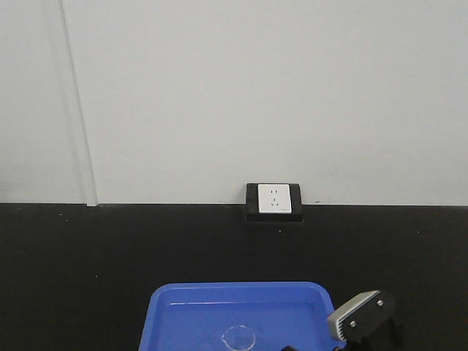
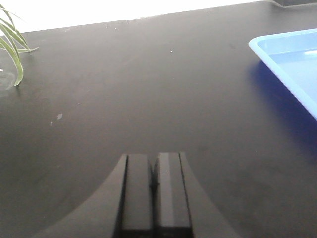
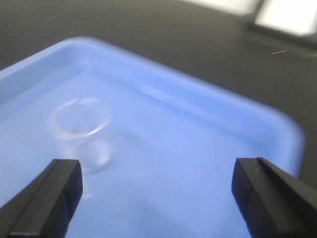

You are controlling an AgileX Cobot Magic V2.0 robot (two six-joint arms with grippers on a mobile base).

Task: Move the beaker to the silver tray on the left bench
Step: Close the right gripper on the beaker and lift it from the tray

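Observation:
The small clear glass beaker (image 3: 81,130) stands upright inside the blue plastic tray (image 3: 198,99); it also shows in the front view (image 1: 238,338). My right gripper (image 3: 156,193) is open, hovering over the tray floor, with the beaker just ahead of its left finger (image 3: 47,198) and apart from it. Part of the right arm (image 1: 363,316) shows at the tray's right edge. My left gripper (image 2: 154,168) is shut and empty above the bare black worktop (image 2: 148,89), left of the blue tray (image 2: 292,64). The silver tray and the left bench are out of view.
A white socket on a black block (image 1: 275,201) sits against the white wall behind the black worktop (image 1: 110,256). Green plant leaves (image 2: 12,44) hang at the far left of the left wrist view.

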